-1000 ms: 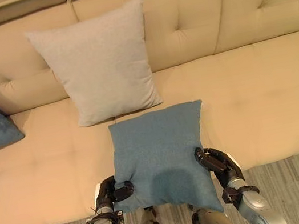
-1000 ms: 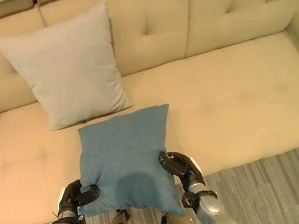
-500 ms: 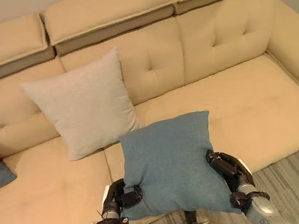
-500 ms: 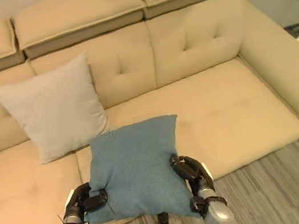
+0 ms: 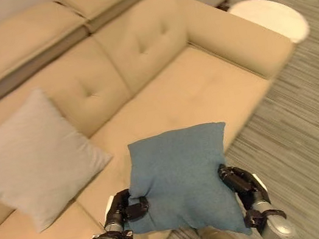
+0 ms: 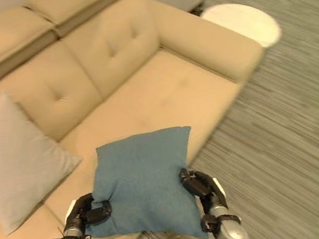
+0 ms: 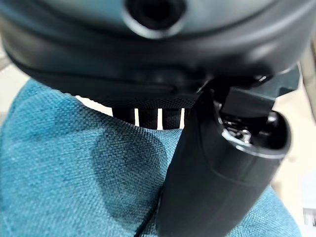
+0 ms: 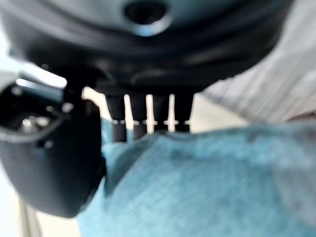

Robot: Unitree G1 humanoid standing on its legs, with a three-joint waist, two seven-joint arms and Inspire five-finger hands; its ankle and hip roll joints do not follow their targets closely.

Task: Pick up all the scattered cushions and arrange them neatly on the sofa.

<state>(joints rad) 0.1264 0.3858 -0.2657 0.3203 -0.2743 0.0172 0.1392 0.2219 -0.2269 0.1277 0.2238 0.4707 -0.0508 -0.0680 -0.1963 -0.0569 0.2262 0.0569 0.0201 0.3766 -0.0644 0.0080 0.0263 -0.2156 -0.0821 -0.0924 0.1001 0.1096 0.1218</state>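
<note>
I hold a blue cushion in the air between both hands, over the front edge of the beige sofa. My left hand is shut on the cushion's lower left corner, thumb on top, and the same blue cloth lies under that thumb in the left wrist view. My right hand is shut on its right edge, with the blue cushion pinched between thumb and fingers in the right wrist view. A light grey cushion leans upright against the sofa's backrest to the left.
The sofa's right armrest runs toward me on the right. A round white table stands beyond it. Striped grey floor spreads to the right of the sofa.
The whole picture has swung to the right: the camera turned, bringing the armrest, the white table and the floor into view. The blue cushion stays held in both hands.
</note>
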